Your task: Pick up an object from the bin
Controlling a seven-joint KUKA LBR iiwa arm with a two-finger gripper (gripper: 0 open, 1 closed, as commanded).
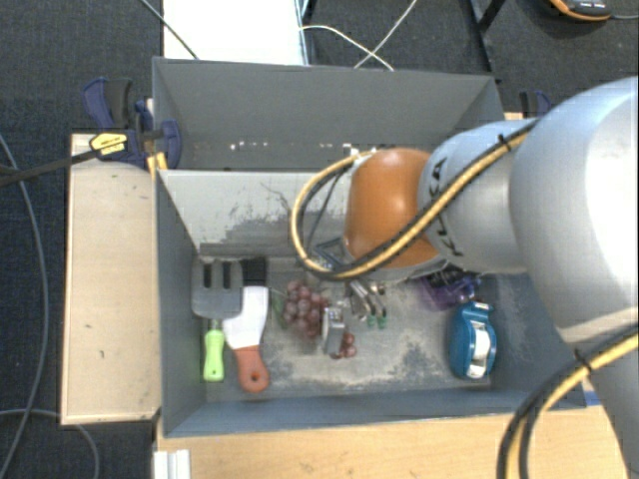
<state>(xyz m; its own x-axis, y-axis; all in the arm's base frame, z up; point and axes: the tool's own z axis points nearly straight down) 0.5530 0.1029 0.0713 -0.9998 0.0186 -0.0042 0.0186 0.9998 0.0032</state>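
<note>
Grapes [302,305] beside hand [335,331], scuffed grey bin [414,365] — dk carpet [60,38]

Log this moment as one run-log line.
gripper: over red grape bunch, mid bin | grasp: unclear | left: white spatula, green-handled spatula | right: blue object

Pincer [349,325] over dark-red grape bunch [300,305]

One camera looks down on the grey metal bin [300,108] from above and slightly to one side, near enough that the bin spans the middle of the frame. Its far wall lies toward the top; the arm [564,198] enters from the right, close to the lens.
</note>
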